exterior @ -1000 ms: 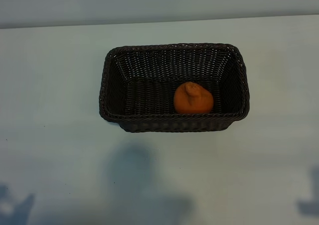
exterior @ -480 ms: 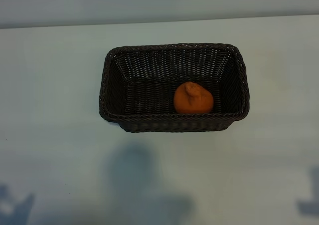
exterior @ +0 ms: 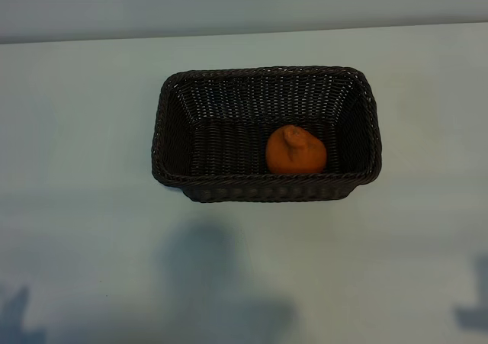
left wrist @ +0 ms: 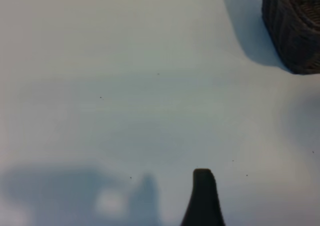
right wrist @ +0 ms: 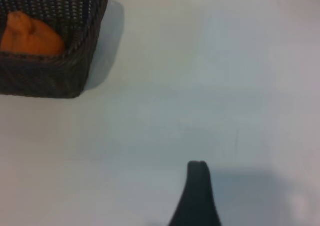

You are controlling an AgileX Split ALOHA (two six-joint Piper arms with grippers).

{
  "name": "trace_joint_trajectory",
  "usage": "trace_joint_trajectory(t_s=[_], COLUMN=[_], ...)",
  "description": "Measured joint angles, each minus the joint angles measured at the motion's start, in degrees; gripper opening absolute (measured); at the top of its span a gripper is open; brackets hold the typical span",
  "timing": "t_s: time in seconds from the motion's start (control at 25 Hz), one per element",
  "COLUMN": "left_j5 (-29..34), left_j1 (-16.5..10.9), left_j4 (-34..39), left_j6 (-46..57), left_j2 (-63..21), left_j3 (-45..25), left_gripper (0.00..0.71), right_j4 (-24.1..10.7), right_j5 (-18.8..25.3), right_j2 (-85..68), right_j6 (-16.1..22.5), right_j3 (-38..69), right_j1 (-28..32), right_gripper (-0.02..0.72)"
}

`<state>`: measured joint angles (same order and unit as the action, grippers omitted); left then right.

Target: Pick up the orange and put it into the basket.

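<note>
The orange [exterior: 296,150] lies inside the dark brown wicker basket [exterior: 267,71], toward its right end and against the near wall. Neither arm shows in the exterior view; only their shadows fall along the table's near edge. In the left wrist view one dark finger [left wrist: 202,198] hangs over bare table, with a corner of the basket [left wrist: 295,30] farther off. In the right wrist view one dark finger [right wrist: 196,196] also hangs over bare table, apart from the basket [right wrist: 45,75] with the orange [right wrist: 30,35] inside. Both grippers stand open and hold nothing.
The pale table [exterior: 76,168] surrounds the basket on all sides. Its far edge meets a grey wall [exterior: 244,4]. A broad shadow [exterior: 213,283] lies on the table in front of the basket.
The shadow at the exterior view's lower left corner has shrunk toward the corner. The basket and the orange have not moved.
</note>
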<state>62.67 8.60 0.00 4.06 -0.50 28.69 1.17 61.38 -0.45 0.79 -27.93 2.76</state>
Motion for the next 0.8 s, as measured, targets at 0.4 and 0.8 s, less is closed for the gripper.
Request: trace_joint_trajectory(t_s=[0.4, 0.8], left_j5=[0.0, 0.0], left_j1=[0.0, 0.0], left_j4=[0.0, 0.0], left_j6=[-2.42, -2.66], left_j2=[0.0, 0.0], left_j3=[0.0, 0.0], left_gripper=[0.563, 0.563], right_j4=[0.0, 0.0], right_j5=[0.0, 0.0], right_j2=[0.0, 0.0], right_j6=[-0.01, 0.04], right_j3=[0.0, 0.0], right_j1=[0.0, 0.0], right_gripper=[0.566, 0.566])
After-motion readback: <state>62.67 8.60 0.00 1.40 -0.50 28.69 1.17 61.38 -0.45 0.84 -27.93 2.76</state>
